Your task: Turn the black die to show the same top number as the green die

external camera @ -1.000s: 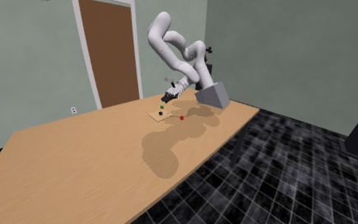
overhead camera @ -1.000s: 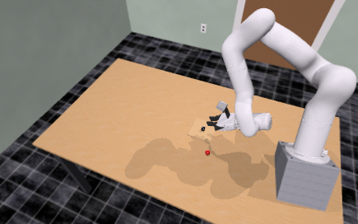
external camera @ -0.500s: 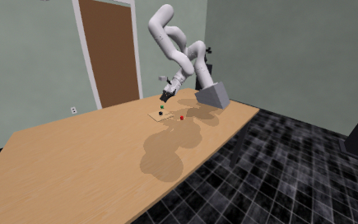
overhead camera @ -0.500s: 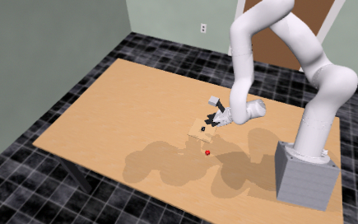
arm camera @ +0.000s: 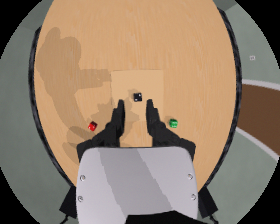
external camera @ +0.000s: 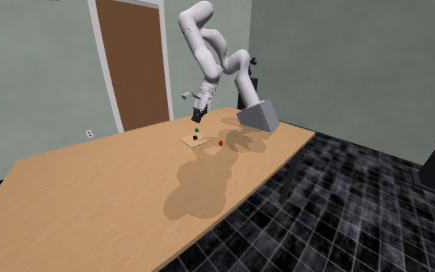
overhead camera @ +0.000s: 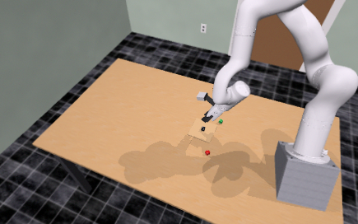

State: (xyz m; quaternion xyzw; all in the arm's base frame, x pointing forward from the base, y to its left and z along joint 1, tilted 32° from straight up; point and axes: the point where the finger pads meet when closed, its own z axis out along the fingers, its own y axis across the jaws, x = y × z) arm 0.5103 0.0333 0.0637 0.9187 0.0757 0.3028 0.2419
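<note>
The small black die (overhead camera: 202, 128) (external camera: 195, 136) (arm camera: 138, 96) lies flat on the tan mat (overhead camera: 195, 134) (external camera: 204, 142) (arm camera: 124, 83), near its middle. The green die (overhead camera: 220, 121) (external camera: 196, 129) (arm camera: 172, 123) lies on the table just off one side of the mat. My gripper (overhead camera: 207, 118) (external camera: 196, 117) (arm camera: 135, 106) hangs above the mat, over the black die and clear of it. Its fingers stand partly apart with nothing between them. The pips on the dice are too small to read.
A red die (overhead camera: 207, 152) (external camera: 220, 143) (arm camera: 92, 125) lies on the table on the mat's other side. The grey robot base (overhead camera: 305, 177) (external camera: 258, 116) stands at one end of the table, and the arm arches over the mat.
</note>
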